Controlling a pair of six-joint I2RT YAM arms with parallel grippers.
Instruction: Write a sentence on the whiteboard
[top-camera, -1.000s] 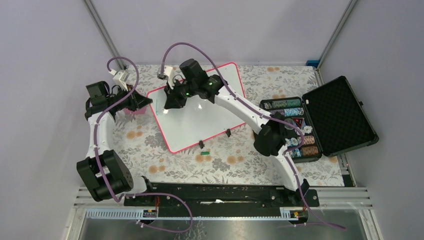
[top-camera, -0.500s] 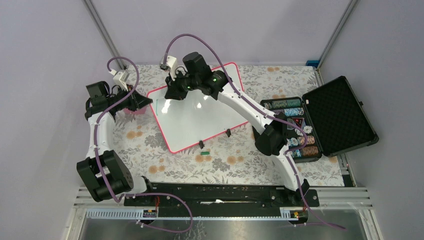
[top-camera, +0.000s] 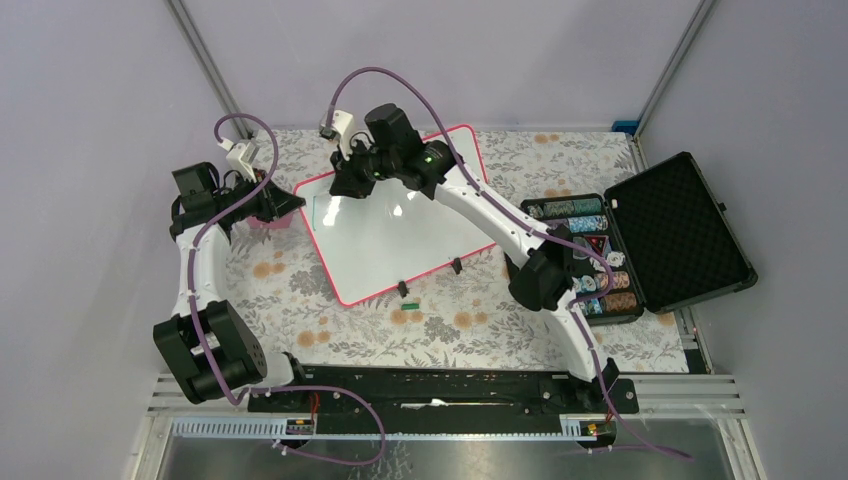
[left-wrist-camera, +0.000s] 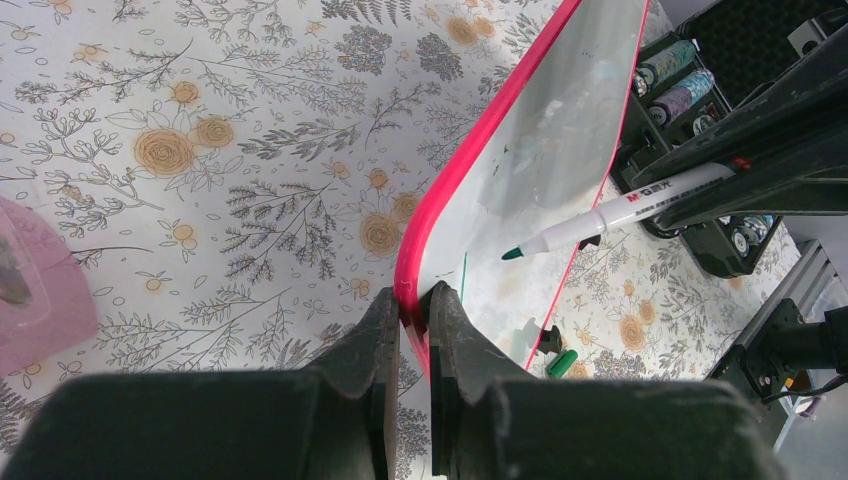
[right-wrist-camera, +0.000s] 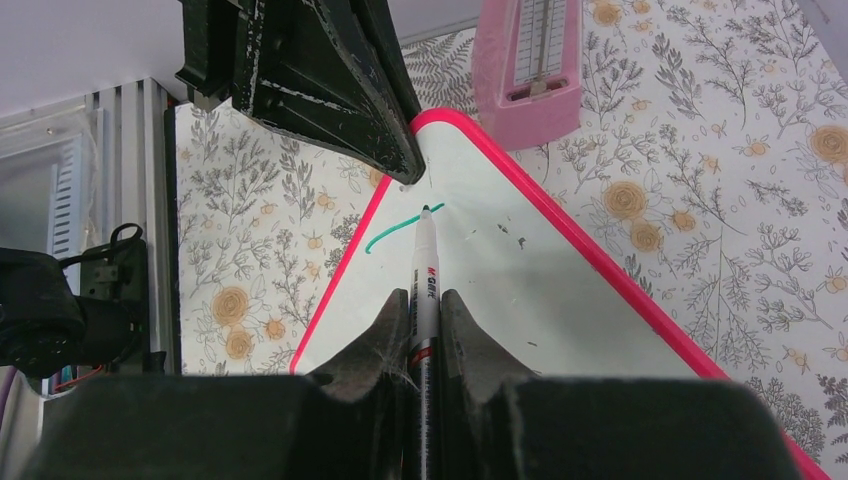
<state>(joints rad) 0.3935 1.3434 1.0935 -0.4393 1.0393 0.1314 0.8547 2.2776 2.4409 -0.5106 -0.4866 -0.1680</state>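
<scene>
The whiteboard (top-camera: 400, 240), glossy white with a pink-red frame, lies tilted on the floral cloth. My left gripper (top-camera: 293, 204) is shut on its left corner, and the frame (left-wrist-camera: 412, 300) sits pinched between the jaws. Over the board's far left corner, my right gripper (top-camera: 338, 190) is shut on a white marker (right-wrist-camera: 424, 270). The marker's green tip (left-wrist-camera: 512, 254) is clear of the board's surface. Of the sentence, only one short green stroke (right-wrist-camera: 392, 232) shows, just beside the tip.
A pink block (top-camera: 265, 222) lies left of the board, by my left gripper. The marker's green cap (top-camera: 408, 301) and two small black pieces (top-camera: 455, 265) sit at the board's near edge. An open black case (top-camera: 680, 230) with chips stands at the right.
My right gripper has lifted the marker a little. The left gripper has kept its hold on the frame without moving.
</scene>
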